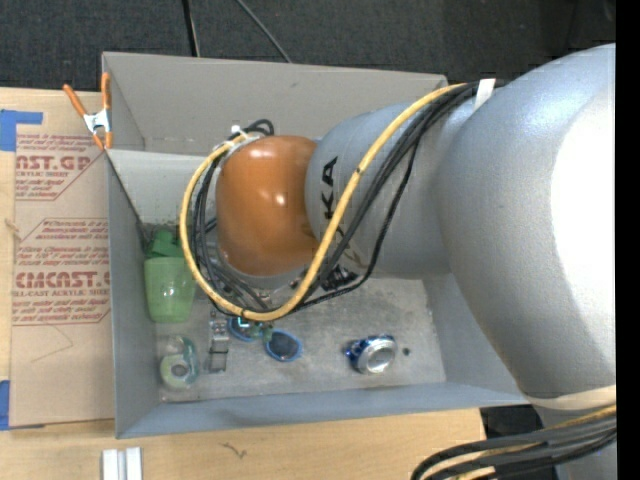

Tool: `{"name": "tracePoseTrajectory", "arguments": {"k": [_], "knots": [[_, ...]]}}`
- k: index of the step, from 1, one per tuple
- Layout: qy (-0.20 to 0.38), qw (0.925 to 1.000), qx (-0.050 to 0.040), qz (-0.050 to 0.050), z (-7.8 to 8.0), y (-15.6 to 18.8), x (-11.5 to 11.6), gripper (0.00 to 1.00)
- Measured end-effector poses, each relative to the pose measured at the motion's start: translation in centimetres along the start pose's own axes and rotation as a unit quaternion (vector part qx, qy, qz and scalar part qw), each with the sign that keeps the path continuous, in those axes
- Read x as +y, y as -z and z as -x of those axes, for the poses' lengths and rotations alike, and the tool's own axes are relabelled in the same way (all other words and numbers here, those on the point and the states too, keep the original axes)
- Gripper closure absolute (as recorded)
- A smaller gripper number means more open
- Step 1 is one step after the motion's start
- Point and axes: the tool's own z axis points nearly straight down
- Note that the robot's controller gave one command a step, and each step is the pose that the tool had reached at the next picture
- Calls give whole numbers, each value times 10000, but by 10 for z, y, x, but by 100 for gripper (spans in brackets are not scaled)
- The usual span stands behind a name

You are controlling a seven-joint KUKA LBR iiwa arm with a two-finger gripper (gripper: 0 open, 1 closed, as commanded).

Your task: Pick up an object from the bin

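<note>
Arm: I see the orange wrist cover (pixel 262 203) low over the left-centre of the bin (pixel 300 393).
End effector (pixel 232 320): tucked under that cover; I cannot tell whether it is open or closed.
Nearest: small blue piece (pixel 283 346) and grey piece (pixel 217 350), just beside it.
Others: green translucent cup (pixel 168 280) at the left wall, crushed can (pixel 372 354) well apart.

Middle of the bin (pixel 128 368): my arm's orange cover (pixel 262 218) and cables (pixel 345 208) hang over it, and I see no way through there.
Left wall: a green translucent cup (pixel 166 286) lies against it, with a pale tape ring (pixel 178 369) just in front.
Front strip: a grey metal piece (pixel 217 354), a blue disc (pixel 284 347) and a blue-and-silver can (pixel 372 354), with a gap before the can.
Free room: bare floor (pixel 415 313) right of the can.
</note>
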Motion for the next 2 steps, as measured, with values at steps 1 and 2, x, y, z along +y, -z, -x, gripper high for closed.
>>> {"name": "tracePoseTrajectory", "arguments": {"k": [1, 2], "knots": [[1354, 9908, -21, -18, 42, -64, -67, 0], [1369, 9906, -42, 7, 42, -61, -63, 100]]}}
